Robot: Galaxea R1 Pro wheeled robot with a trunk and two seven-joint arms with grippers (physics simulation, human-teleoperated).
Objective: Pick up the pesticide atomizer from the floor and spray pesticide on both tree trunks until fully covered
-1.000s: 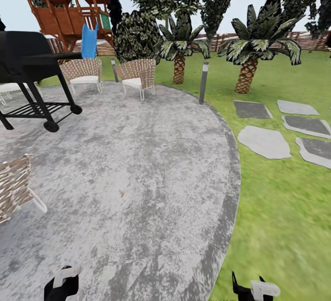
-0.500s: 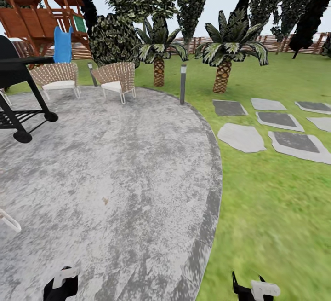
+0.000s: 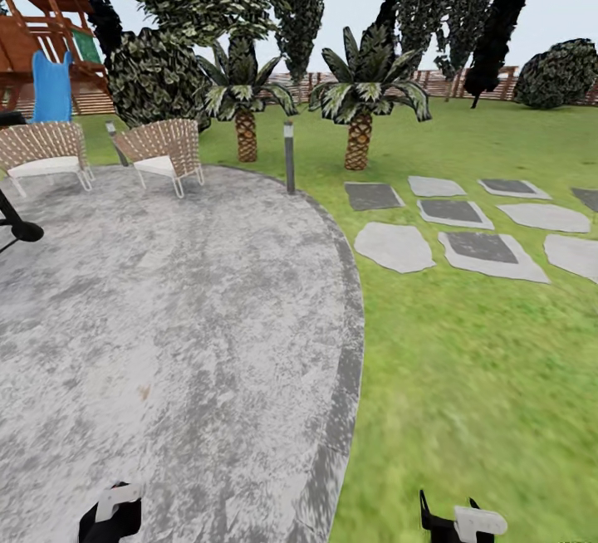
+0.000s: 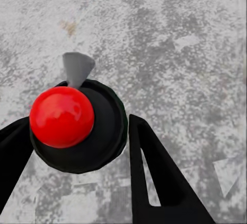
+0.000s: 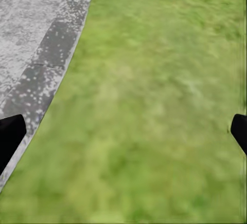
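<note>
Black fingers (image 4: 154, 183) of the left gripper (image 4: 77, 147) are closed on the pesticide atomizer (image 4: 77, 126), seen from above in the left wrist view as a round black body with a glossy red ball on top and a small grey nozzle tip jutting from its far side. Beneath it lies the mottled grey patio paving (image 4: 175, 34). The right gripper (image 5: 123, 136) has its fingers (image 5: 10, 136) spread wide, one tip at each side of the right wrist view, nothing between them; under them is the green lawn (image 5: 154, 80), with the patio's darker curb (image 5: 51, 64) curving past.

From the head view both wrists sit low, the left gripper (image 3: 112, 514) over the paving and the right gripper (image 3: 461, 520) over grass. Ahead, the round patio (image 3: 166, 302) meets the lawn (image 3: 465, 360). Two wicker chairs (image 3: 162, 153) stand at its far edge, a slim lamp post (image 3: 289, 157) just beside the curb. Two short palms (image 3: 359, 111) grow behind, with grey stepping stones (image 3: 457, 227) to their right. A wooden playhouse (image 3: 41, 12) with a blue slide (image 3: 51, 86) stands far left, and a slatted fence (image 3: 432, 82) runs along the back.
</note>
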